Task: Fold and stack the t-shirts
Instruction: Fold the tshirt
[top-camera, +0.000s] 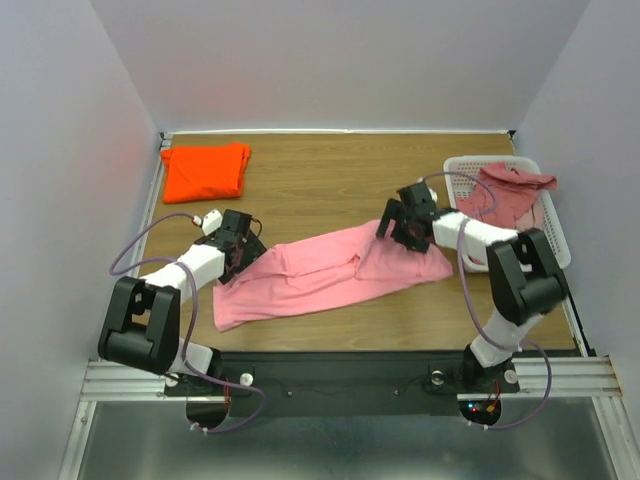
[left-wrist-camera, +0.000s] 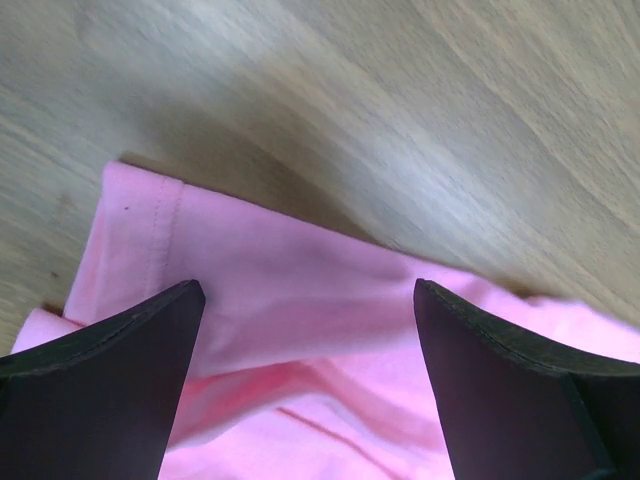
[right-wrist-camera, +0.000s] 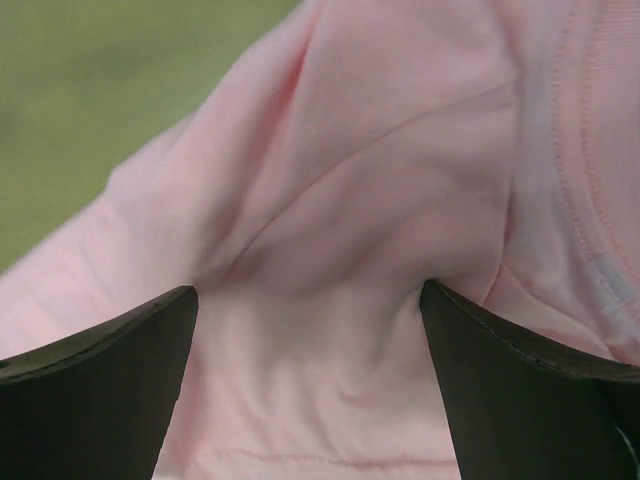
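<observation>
Left end effector (top-camera: 243, 250) is spread wide over the pink t-shirt (top-camera: 320, 272)'s left end. Right end effector (top-camera: 398, 225) is equally wide over its right end, neither clamping cloth. Both arms reach low across the worktop (top-camera: 330, 180).

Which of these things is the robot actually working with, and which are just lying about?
Part of the job: pink t-shirt, orange t-shirt, dusty rose t-shirt.
Just lying about: white basket, which holds that last shirt.

Even bright light, soft shadows; wrist views slightly blurred
</observation>
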